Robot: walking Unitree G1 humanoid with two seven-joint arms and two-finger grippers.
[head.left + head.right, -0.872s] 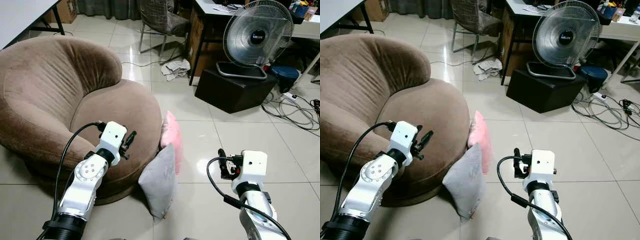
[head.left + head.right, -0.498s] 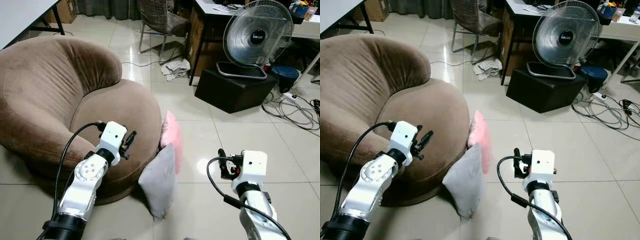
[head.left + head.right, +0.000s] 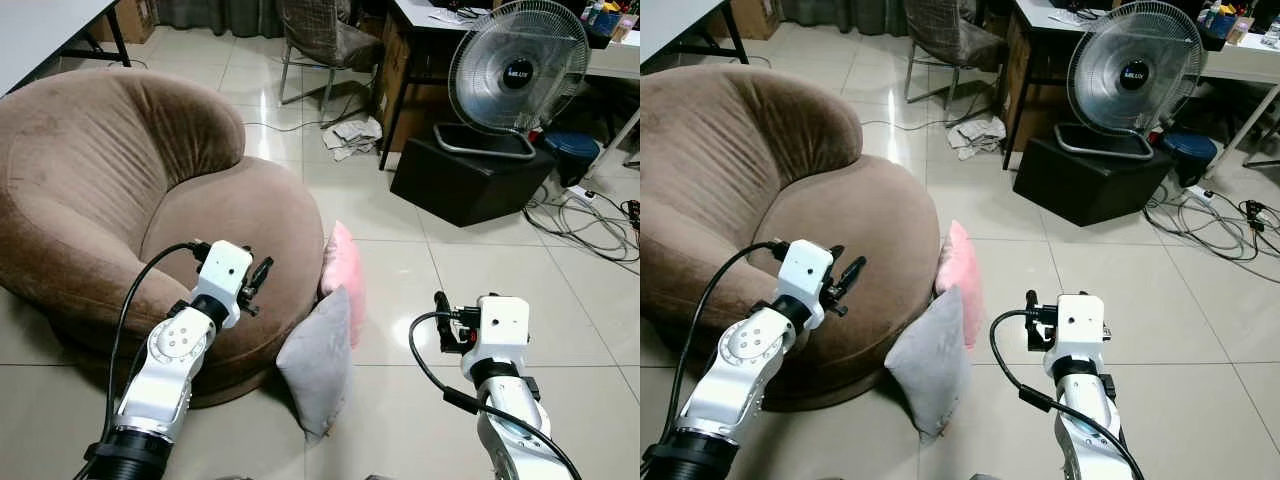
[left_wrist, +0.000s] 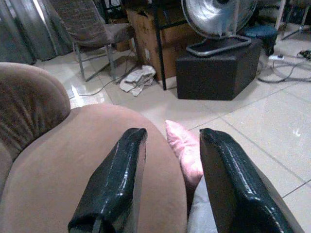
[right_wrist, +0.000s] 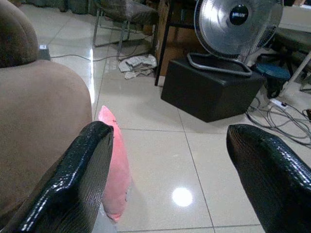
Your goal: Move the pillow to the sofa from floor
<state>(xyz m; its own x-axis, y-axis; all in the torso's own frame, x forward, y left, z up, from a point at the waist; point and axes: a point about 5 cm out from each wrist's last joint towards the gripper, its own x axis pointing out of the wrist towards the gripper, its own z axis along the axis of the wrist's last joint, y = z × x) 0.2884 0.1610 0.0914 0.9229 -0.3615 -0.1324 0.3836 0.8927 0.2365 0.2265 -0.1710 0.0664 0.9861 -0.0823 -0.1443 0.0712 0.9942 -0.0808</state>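
**Both grippers open, pillows on the floor beside the sofa**

The jaws of both grippers are standing apart and are holding nothing. The left gripper [image 3: 262, 277] is hanging over the front of the sofa seat, and its two black fingers [image 4: 114, 184], which have a rough, grainy surface, are showing a clear gap between them. The right gripper [image 3: 443, 322] is hanging over the tiled floor [image 3: 470, 250], to the right of the pillows, and its fingers [image 5: 77, 174] are standing even wider apart.

The sofa [image 3: 110, 190] is a big round one of brown, soft, velvet-like cloth, with a thick curved back and a bulging seat. Two pillows are standing on edge on the floor, leaning against its right side. The grey pillow [image 3: 318, 365] is nearer to the robot; it is a flat square with a pointed lower corner. The pink pillow [image 3: 343, 272] is just behind it, touching the sofa, and looks plump and smooth.

The floor is made of glossy pale tiles that are reflecting light. Farther back, a round fan [image 3: 515, 70] with a wire cage is resting on a black box [image 3: 468, 180]. White and grey cables [image 3: 590, 215] are lying to the right of the box. A crumpled cloth [image 3: 352, 137] is lying on the floor near a chair [image 3: 325, 35] with metal legs.
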